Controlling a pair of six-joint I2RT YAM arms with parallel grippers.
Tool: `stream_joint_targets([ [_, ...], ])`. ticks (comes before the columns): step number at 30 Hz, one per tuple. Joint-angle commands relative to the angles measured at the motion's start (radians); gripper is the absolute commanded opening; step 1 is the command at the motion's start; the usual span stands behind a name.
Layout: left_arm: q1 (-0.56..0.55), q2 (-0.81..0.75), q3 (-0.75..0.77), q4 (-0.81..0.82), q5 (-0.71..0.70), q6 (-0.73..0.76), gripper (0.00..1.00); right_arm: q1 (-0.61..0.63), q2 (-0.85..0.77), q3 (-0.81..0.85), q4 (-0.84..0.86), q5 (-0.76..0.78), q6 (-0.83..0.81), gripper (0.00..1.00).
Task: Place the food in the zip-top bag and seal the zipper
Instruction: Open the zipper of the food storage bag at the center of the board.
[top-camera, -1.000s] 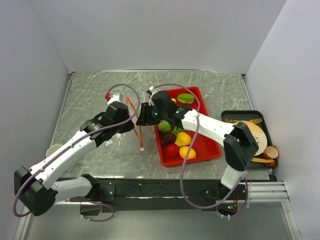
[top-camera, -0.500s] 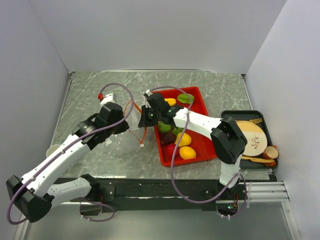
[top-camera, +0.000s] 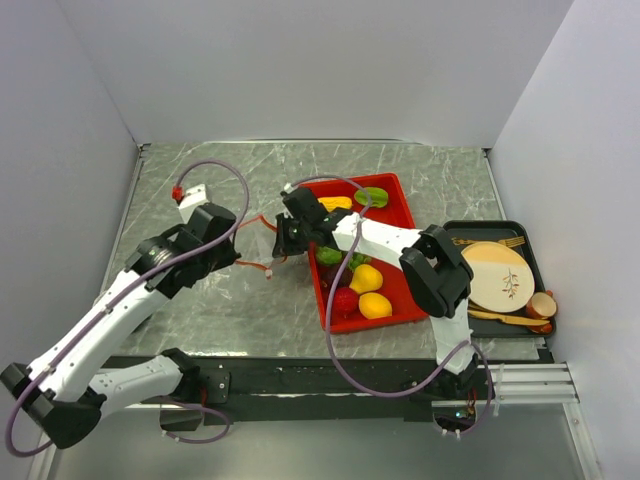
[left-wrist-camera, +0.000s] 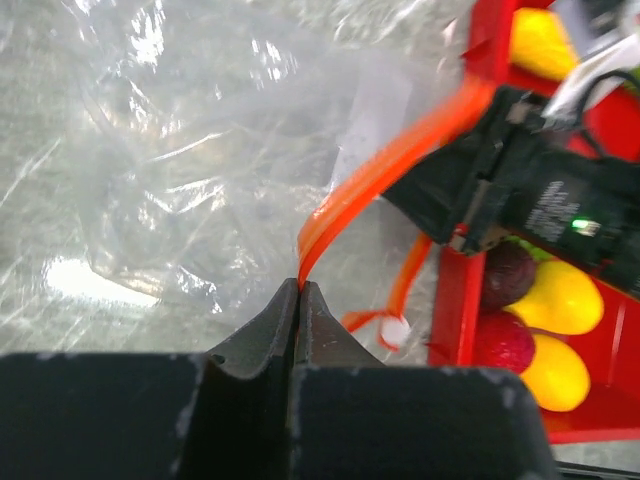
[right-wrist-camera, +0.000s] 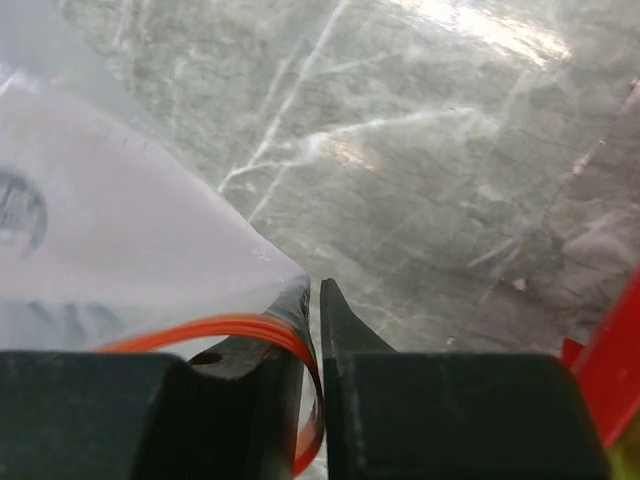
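place: robot lab test cell | enclosure: plain white panels (top-camera: 300, 70) stand along the far, left and right edges of the bench (top-camera: 440, 180) | surface: grey marble pattern | rig: left arm (top-camera: 110, 320) and right arm (top-camera: 390, 240) bolted to a black rail (top-camera: 330, 375) at the near edge, purple cables (top-camera: 244, 195) looped above | props: toy food (top-camera: 366, 278) in red tray (top-camera: 405, 290)

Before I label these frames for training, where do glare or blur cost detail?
Left wrist: glare whitens the zip-top bag, and the food at the right edge is soft. Right wrist: a bright sheen washes the table; the zipper reads clearly. Top external: even light, sharp, mild reflections only.
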Motion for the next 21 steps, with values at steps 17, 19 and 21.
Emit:
stream_joint_targets([
  [17,-0.001,0.078,-0.058,0.103,-0.010,-0.002,0.08,-0.007,-0.362,-0.135,-0.069,0.246,-0.031,0.76],
  [19,-0.001,0.084,-0.069,0.113,-0.010,-0.002,0.08,-0.017,-0.404,-0.190,-0.064,0.277,-0.022,0.80],
  [21,0.000,0.090,-0.073,0.131,-0.001,0.001,0.08,-0.028,-0.458,-0.233,-0.064,0.295,-0.016,0.83],
])
